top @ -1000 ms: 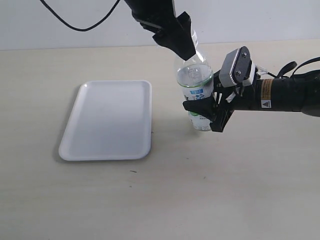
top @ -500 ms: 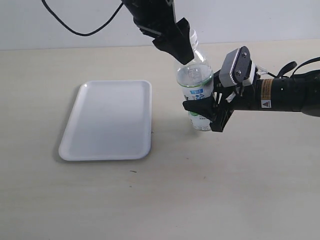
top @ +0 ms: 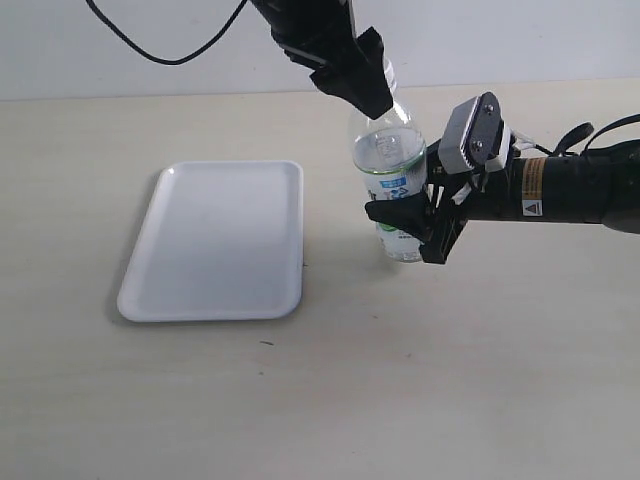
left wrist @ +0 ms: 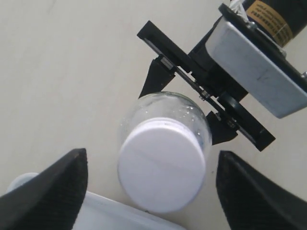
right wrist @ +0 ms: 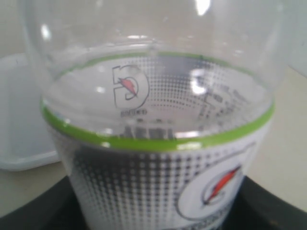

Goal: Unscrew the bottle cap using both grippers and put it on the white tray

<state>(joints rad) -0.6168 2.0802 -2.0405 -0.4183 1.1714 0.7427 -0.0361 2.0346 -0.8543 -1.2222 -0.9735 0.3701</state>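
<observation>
The bottle (top: 392,175) is held upright above the table (top: 450,380), just right of the tray (top: 215,240). The right hand (top: 405,222) is clamped across its labelled body from the right. The cap (left wrist: 162,165) sits on the neck, not yet off. The left hand (top: 375,95) hangs over it from the far side, its fingers (left wrist: 48,187) spread wide to either side of the cap and clear of it. So the step in hand looks like taking hold of the cap. I'd say the left hand must close squarely on its rim, then twist while the right holds firm.
</observation>
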